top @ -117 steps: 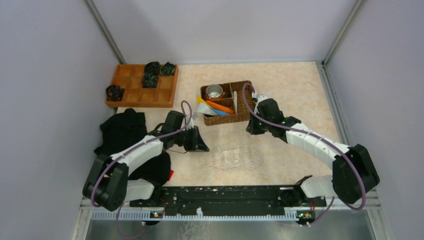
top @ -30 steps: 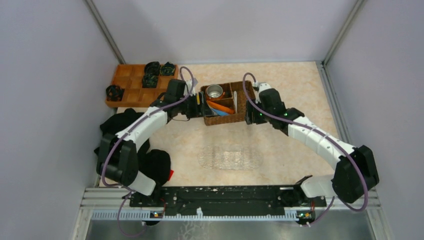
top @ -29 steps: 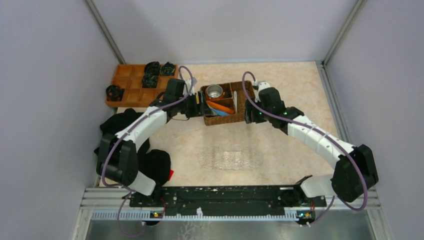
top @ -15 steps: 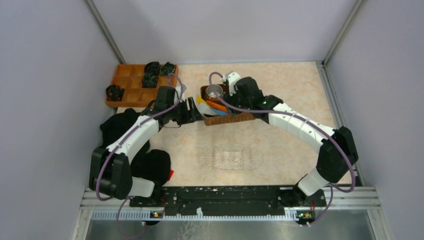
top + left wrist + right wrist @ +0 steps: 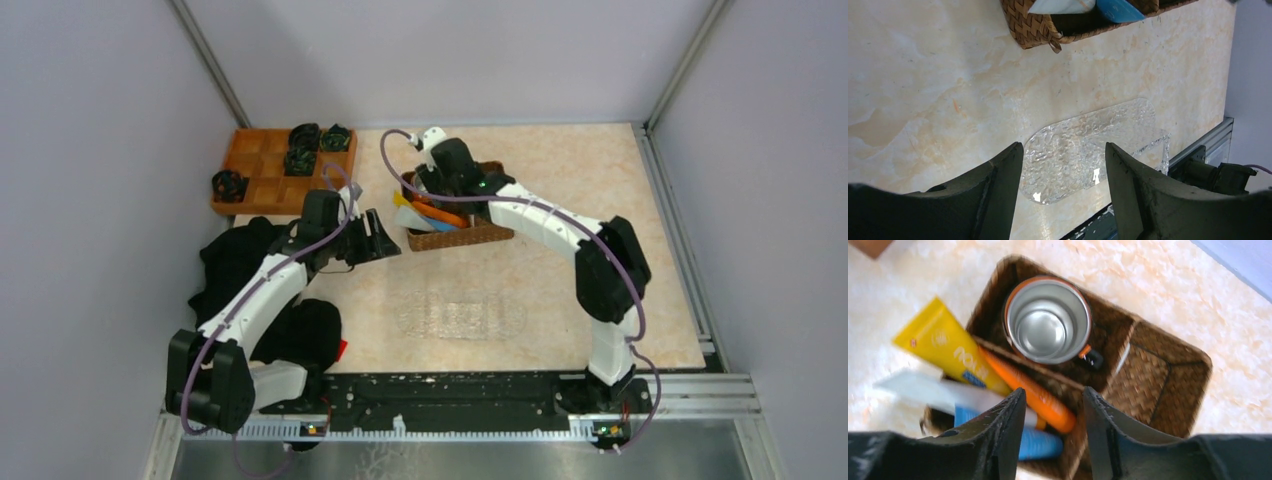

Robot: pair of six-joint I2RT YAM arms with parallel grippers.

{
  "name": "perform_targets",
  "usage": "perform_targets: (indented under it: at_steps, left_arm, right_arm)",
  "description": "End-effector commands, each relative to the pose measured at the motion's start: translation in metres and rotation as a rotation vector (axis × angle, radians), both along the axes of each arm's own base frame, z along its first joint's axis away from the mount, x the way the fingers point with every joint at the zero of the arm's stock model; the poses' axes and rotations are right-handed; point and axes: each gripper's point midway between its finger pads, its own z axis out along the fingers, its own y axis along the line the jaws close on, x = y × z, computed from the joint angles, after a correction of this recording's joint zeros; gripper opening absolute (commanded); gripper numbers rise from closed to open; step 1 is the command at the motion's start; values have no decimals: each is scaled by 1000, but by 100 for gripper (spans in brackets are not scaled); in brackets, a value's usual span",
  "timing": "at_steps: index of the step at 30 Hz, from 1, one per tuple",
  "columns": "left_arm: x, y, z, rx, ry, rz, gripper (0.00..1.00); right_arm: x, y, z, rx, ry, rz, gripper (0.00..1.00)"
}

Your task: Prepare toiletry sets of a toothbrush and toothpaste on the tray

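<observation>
The clear bumpy tray (image 5: pixel 460 315) lies bare on the table, and in the left wrist view the tray (image 5: pixel 1098 135) shows between the fingers. My left gripper (image 5: pixel 375 238) (image 5: pixel 1063 147) hovers open and holds nothing, to the left of the wicker basket (image 5: pixel 480 235). The basket (image 5: pixel 1168 385) holds a yellow tube (image 5: pixel 948 347), an orange tube (image 5: pixel 1043 400), a blue tube (image 5: pixel 1040 445) and a white tube (image 5: pixel 943 390). A slim white toothbrush (image 5: pixel 1122 359) leans at a divider. My right gripper (image 5: pixel 425 188) (image 5: pixel 1054 390) hangs open above the tubes, holding nothing.
A steel cup (image 5: pixel 1048 320) inside an orange mug stands in the basket's far compartment. An orange wooden compartment tray (image 5: pixel 270 185) with black objects sits at the back left. Black cloth (image 5: pixel 245 265) lies beside the left arm. Grey walls close in both sides.
My right arm has swung left from the basket's right side to above its compartments. My left gripper has drawn back from the basket's left edge toward the near left.
</observation>
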Motion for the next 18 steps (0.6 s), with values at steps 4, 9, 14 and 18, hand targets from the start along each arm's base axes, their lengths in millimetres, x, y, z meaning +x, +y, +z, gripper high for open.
perform_targets:
  at_steps: [4, 9, 14, 18]
  left_arm:
    - [-16, 3, -5, -15, 26, -4, 67]
    - [-18, 1, -4, -29, 29, -22, 67]
    - [-18, -2, -4, -39, 31, -37, 67]
    - [-18, -3, -3, -42, 32, -44, 66]
  right_arm:
    - [51, 5, 14, 98, 25, -149, 39]
    - [74, -9, 3, 172, 88, -225, 44]
    - [86, -9, -12, 200, 138, -204, 45]
    - [91, -4, -23, 205, 166, -167, 45]
